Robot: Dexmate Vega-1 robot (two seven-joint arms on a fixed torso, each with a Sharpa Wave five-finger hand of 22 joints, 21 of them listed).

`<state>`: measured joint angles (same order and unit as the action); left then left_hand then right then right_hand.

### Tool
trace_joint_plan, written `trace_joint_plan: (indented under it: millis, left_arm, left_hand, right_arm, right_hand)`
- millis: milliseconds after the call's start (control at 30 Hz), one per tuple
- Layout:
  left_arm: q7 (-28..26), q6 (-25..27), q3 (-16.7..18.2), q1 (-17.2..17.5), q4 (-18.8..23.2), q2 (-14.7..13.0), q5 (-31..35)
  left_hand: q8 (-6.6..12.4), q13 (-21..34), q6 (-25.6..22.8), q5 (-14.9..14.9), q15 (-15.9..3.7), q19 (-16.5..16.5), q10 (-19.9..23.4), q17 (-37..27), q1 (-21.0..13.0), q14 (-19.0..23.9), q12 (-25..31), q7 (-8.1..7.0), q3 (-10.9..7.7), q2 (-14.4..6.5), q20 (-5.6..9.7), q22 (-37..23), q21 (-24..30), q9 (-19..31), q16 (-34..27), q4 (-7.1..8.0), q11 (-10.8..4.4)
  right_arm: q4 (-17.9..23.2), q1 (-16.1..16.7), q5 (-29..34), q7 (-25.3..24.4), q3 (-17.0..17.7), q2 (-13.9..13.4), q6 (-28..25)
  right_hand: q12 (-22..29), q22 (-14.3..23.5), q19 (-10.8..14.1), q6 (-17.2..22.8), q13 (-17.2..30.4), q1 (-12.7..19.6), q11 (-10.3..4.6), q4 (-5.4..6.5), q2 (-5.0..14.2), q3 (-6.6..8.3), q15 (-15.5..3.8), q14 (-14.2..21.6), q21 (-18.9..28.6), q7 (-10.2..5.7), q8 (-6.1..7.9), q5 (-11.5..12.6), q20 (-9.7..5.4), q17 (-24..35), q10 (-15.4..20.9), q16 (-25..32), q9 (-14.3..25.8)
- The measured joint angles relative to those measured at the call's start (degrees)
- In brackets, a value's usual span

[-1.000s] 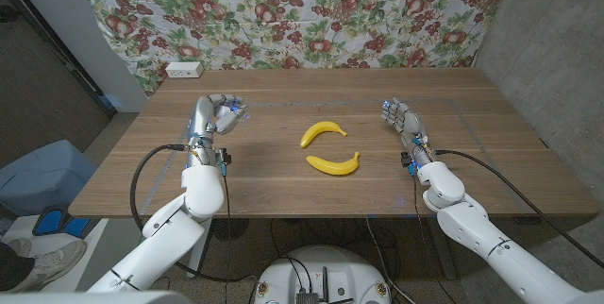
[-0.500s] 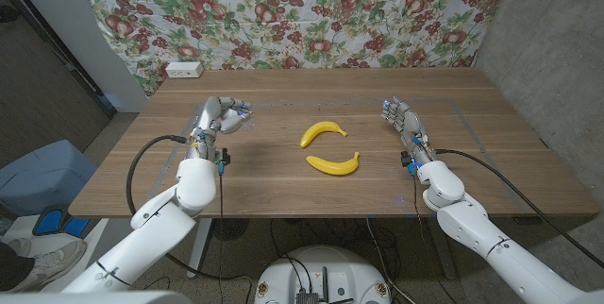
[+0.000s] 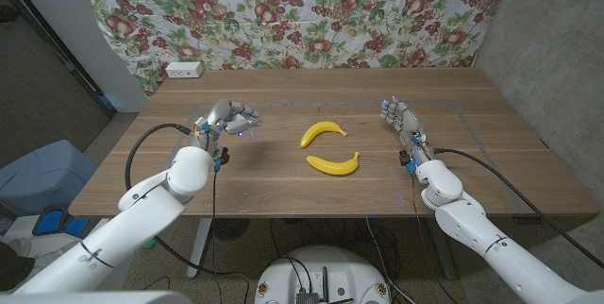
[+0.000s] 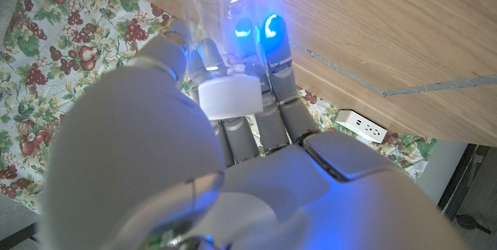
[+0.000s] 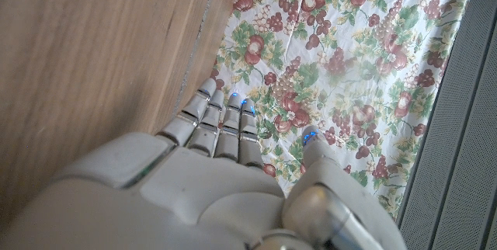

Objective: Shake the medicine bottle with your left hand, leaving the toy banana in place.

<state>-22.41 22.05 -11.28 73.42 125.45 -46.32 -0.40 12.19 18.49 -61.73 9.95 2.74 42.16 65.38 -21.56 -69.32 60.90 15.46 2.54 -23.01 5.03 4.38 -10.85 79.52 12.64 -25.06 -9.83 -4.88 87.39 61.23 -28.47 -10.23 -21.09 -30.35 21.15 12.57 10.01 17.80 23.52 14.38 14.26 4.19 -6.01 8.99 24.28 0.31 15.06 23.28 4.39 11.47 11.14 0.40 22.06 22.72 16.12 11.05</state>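
Observation:
My left hand [image 3: 229, 118] is at the table's left side, fingers curled around a clear medicine bottle [image 4: 203, 1] with a white cap [image 4: 227, 96]; in the left wrist view the cap sits against the fingers [image 4: 268, 56], whose tips glow blue. In the head view the hand hides most of the bottle. Two yellow toy bananas lie mid-table, one [image 3: 323, 132] farther back and one [image 3: 334, 163] nearer, both well apart from the left hand. My right hand [image 3: 403, 123] stands on its edge at the right side, fingers apart and holding nothing.
A white power strip [image 3: 183, 71] lies at the table's far left corner. A floral cloth [image 3: 311, 11] hangs behind the table. Thin tape lines [image 3: 453, 106] mark the wooden tabletop. A blue bin [image 3: 42, 177] stands on the floor to the left.
My left hand has swung toward the table's middle and tipped over with the bottle in it, and its forearm has moved outward. Bananas and right hand have not moved.

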Motion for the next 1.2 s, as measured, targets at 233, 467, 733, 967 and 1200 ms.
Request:
trace_joint_plan:
  millis: [233,467,733,967,1200]
  left_arm:
    - [-1.31,-0.49,-0.54,-0.14,-0.67,-0.01,-0.58]
    - [-8.94,-6.15,-1.38,0.42,-3.49,3.24,2.26]
    - [-17.16,-13.31,-2.02,0.58,-7.26,7.66,5.91]
    - [-20.72,-16.84,-2.16,0.63,-9.14,10.18,8.06]
    - [-21.87,-18.2,-2.09,0.86,-9.97,11.72,9.15]
  left_hand:
    - [0.0,0.0,0.0,0.0,0.0,-0.09,0.0,-0.02,0.0,0.0,0.0,0.0,-0.2,0.0,-0.09,0.11,0.0,0.0,0.06,0.18,0.0]
    - [0.0,0.0,0.0,0.0,0.0,-0.13,0.0,-0.06,0.0,0.0,-0.22,0.0,-0.2,0.0,-0.14,0.2,0.0,0.0,0.23,0.18,0.0]
    - [0.0,-0.01,0.0,-0.03,-0.01,-0.29,0.0,-1.21,0.0,0.0,-0.44,0.0,-0.19,0.0,-0.3,0.16,0.03,0.0,1.06,0.18,0.0]
    - [0.0,-0.01,0.0,-0.03,-0.21,-0.29,0.0,-2.72,0.0,-0.2,-0.44,0.0,-0.18,0.0,-0.31,0.2,0.03,0.0,1.33,0.17,0.0]
    - [0.0,-0.01,0.0,-0.03,-0.21,-0.29,0.0,-2.78,0.0,-0.2,-0.44,0.0,-0.18,-0.01,-0.31,0.2,0.03,0.0,1.42,0.18,0.0]
  right_arm:
    - [-0.08,-0.32,0.16,-0.1,-0.13,0.11,-0.2]
    - [-0.21,-0.57,0.28,-0.2,-0.24,0.19,-0.33]
    - [-0.29,-0.79,0.35,-0.31,-0.31,0.25,-0.44]
    - [-0.42,-0.99,0.36,-0.32,-0.37,0.29,-0.58]
    - [-0.5,-1.18,0.37,-0.32,-0.44,0.29,-0.73]
  right_hand:
    - [0.0,0.0,0.0,0.0,0.0,0.0,0.0,0.0,0.0,0.0,0.0,0.0,0.0,0.0,0.0,0.0,0.0,0.0,0.0,0.0,0.0]
    - [0.0,-0.01,0.42,0.0,0.0,0.0,0.0,0.0,0.0,0.0,0.0,0.0,0.0,0.0,0.0,0.0,0.42,0.0,0.0,0.0,0.0]
    - [0.0,-0.01,0.41,0.0,0.0,0.0,0.0,0.0,0.0,0.0,0.0,0.0,-0.44,0.0,0.0,0.0,0.42,0.01,0.0,0.0,0.0]
    - [0.0,-0.01,0.41,0.0,0.0,0.0,0.0,0.0,0.0,0.0,0.0,0.0,-0.44,0.0,0.0,0.0,0.42,0.01,0.0,-0.24,0.0]
    - [0.0,-0.01,0.41,0.0,0.0,0.0,0.0,0.0,0.0,0.0,0.0,0.0,-0.44,0.0,0.0,0.0,0.42,0.01,0.0,-0.23,0.0]
